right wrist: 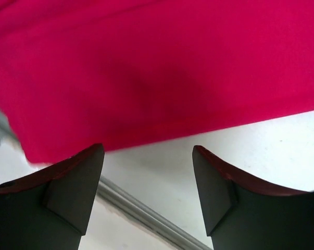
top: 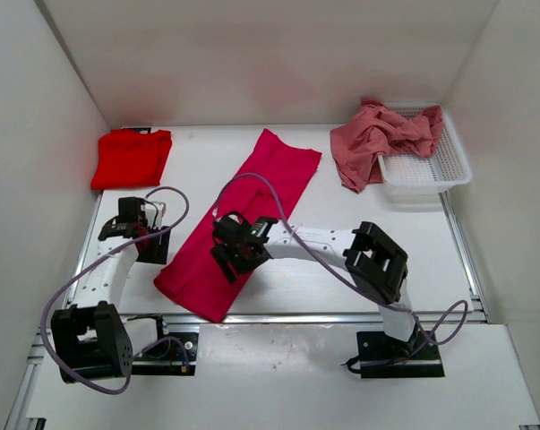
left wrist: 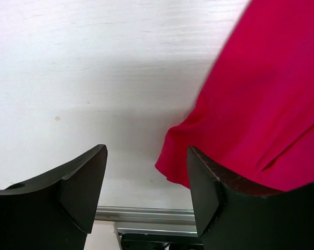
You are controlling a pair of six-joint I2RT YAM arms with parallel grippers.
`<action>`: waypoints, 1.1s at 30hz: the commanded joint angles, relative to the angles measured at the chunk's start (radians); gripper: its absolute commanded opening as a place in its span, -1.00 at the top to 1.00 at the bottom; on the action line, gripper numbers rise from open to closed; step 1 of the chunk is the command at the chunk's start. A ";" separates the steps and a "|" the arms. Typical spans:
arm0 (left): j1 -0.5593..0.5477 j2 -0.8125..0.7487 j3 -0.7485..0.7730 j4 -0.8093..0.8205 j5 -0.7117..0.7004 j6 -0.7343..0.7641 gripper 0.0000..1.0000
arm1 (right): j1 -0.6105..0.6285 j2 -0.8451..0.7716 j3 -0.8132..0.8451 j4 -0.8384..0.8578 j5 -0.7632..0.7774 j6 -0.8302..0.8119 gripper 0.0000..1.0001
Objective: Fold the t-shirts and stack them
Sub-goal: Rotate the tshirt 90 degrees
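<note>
Crimson-magenta cotton t-shirt lies long on the white surface; left hand and right hand stand wide open, empty.

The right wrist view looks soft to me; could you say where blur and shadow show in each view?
Right wrist: the crimson shirt is soft, with a dark shadow patch mid-frame; the fingers are dark, edges soft. Left wrist: the table grain is sharp, shadowed lower down. Top external: even light, faint pink tint on the back wall.
</note>
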 commanded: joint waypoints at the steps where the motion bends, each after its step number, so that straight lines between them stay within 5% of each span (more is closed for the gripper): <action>1: 0.033 -0.069 0.014 0.016 0.011 -0.025 -0.47 | 0.042 0.047 0.088 -0.101 0.186 0.210 -0.37; 13: -0.002 -0.132 -0.009 0.021 0.002 0.001 -0.53 | 0.087 0.208 0.137 -0.101 0.232 0.235 -0.27; 14: -0.010 -0.131 -0.018 0.026 0.009 0.001 -0.53 | 0.088 0.225 0.143 -0.096 0.238 0.226 -0.21; 18: -0.030 -0.138 -0.012 0.029 0.011 0.010 -0.53 | 0.105 0.231 0.121 -0.091 0.255 0.192 0.57; 22: -0.046 -0.131 -0.012 0.039 -0.013 0.030 -0.52 | 0.079 0.202 0.035 -0.081 0.272 0.175 0.94; 33: -0.253 -0.068 0.049 -0.019 -0.030 0.156 -0.53 | -0.098 -0.061 -0.385 0.002 0.350 0.034 1.00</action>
